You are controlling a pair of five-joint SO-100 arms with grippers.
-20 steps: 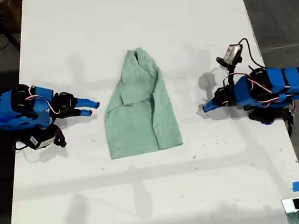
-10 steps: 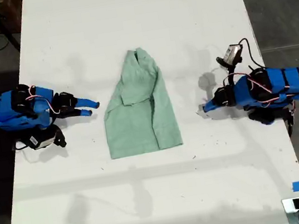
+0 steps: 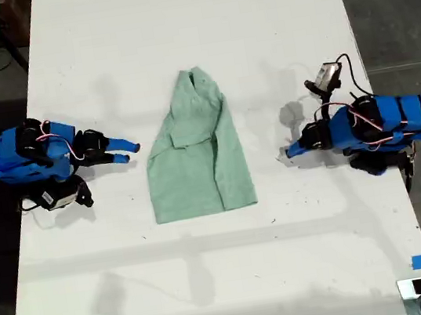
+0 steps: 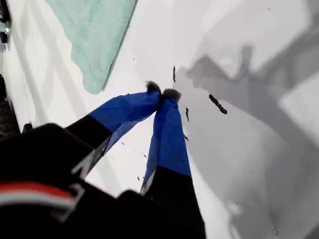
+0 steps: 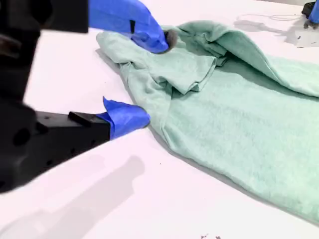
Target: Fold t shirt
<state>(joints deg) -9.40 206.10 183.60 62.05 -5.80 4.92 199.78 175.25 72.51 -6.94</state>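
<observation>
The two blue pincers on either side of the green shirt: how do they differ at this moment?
My first pincer is shut, its tips touching; my second pincer is open, with a clear gap. The first sits at the exterior view's right, well apart from the t shirt; the second, at that view's left, has its tips right by the cloth's edge. Both are blue, point toward the shirt and hold nothing.

The t shirt is found just ahead of the parted jaws of my second gripper; bare table separates them. Ahead of the closed jaws of my first gripper, open table is seen, with the shirt well beyond.
</observation>
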